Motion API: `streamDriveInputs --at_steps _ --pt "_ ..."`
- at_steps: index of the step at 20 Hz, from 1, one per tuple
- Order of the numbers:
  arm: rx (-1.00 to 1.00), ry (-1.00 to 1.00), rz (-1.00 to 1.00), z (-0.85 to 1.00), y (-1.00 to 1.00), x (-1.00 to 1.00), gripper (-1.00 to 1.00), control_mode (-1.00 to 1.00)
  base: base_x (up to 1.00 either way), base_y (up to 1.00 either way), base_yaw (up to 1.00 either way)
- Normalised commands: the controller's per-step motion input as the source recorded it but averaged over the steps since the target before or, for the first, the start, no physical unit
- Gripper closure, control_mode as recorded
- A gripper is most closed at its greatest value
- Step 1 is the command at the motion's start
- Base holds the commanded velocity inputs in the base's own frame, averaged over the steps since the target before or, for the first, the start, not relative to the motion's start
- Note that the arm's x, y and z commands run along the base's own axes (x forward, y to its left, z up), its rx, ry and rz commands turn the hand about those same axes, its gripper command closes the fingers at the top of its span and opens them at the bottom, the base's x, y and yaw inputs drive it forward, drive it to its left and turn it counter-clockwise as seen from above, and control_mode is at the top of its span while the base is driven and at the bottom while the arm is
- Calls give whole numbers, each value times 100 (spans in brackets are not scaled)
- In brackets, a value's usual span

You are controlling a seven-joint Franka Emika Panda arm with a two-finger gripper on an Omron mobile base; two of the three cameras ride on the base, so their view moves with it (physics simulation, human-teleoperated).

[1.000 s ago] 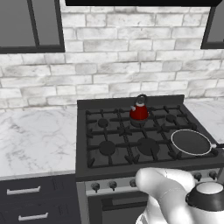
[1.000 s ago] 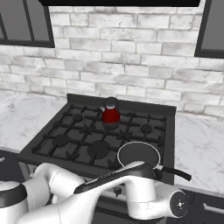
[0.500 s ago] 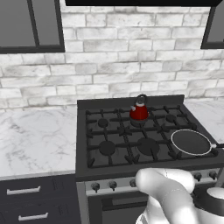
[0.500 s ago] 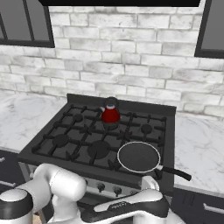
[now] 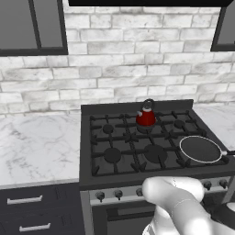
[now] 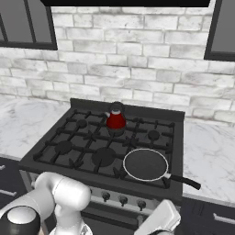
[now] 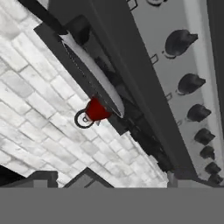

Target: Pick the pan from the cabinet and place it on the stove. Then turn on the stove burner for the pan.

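The white arm [image 5: 176, 202] is folded low at the near edge of both base views, its rounded elbow [image 6: 64, 197] raised and the forearm dropping out of sight below. The hand is rolled sideways, and the tool's jaws stand wide apart, holding nothing.

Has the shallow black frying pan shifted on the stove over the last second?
No. The shallow black frying pan sits on the same front right grate of the dark-grey gas stove, same spacing from the small red kettle.

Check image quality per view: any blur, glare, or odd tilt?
Left base view: sharp, even flat lighting, no glare on the shallow black frying pan. Right base view: equally crisp, soft shadows under the small red kettle. Hand view: strongly rolled, black stove knobs slightly soft.
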Motion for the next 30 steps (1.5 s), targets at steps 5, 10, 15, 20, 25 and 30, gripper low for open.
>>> streamDriveInputs --at_steps 5,10,15,20,25,30 --pt "50 0 -19 -17 1 0 -100 -100 0 0 0" --pt "43 5 -20 -26 6 10 -100 -100 0 0 0" --pt "32 26 -9 -10 1 43 -100 -100 0 0 0" --pt "26 25 2 -4 -2 43 -100 -100 0 0 0" --pt "6 3 1 -30 0 3 -100 -100 0 0 0" --pt "11 0 -1 -52 -1 -3 -100 -100 0 0 0"
